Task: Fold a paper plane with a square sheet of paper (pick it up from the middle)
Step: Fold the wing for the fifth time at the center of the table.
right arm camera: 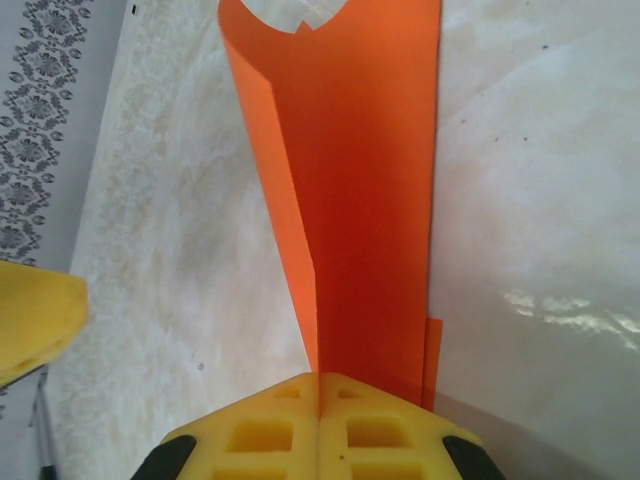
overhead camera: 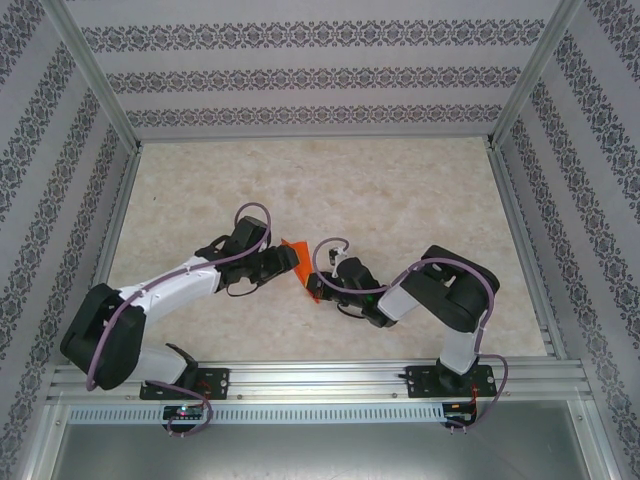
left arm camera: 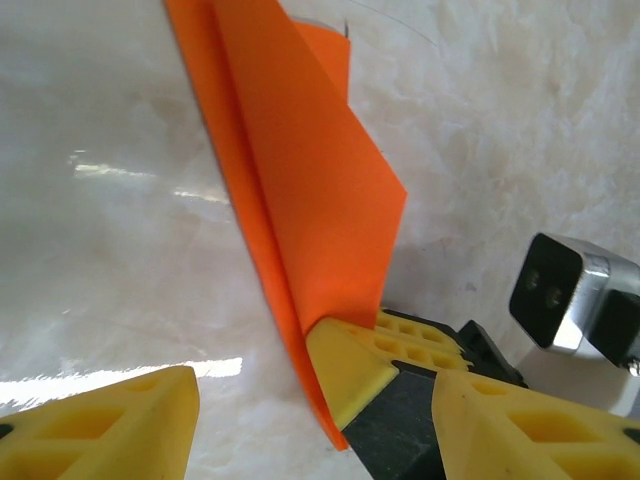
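Observation:
The orange sheet of paper (overhead camera: 297,263) stands on edge between the two arms at the table's middle. It is folded lengthwise along a crease into layered flaps (left arm camera: 310,200); I cannot make out a pointed nose. My right gripper (right arm camera: 320,385) is shut on the fold's lower end, and the paper (right arm camera: 370,200) rises straight away from its pads. My left gripper (left arm camera: 315,400) is open. Its yellow fingers (left arm camera: 100,425) sit either side of the paper's bottom edge and the right gripper's tip (left arm camera: 352,368), without touching the paper.
The marbled tabletop (overhead camera: 400,200) spreads out behind and beside the arms, bounded by aluminium rails (overhead camera: 515,215) and patterned walls. The right wrist's silver camera block (left arm camera: 572,300) sits close to my left gripper's right finger. A left finger (right arm camera: 35,315) shows at the right wrist view's left edge.

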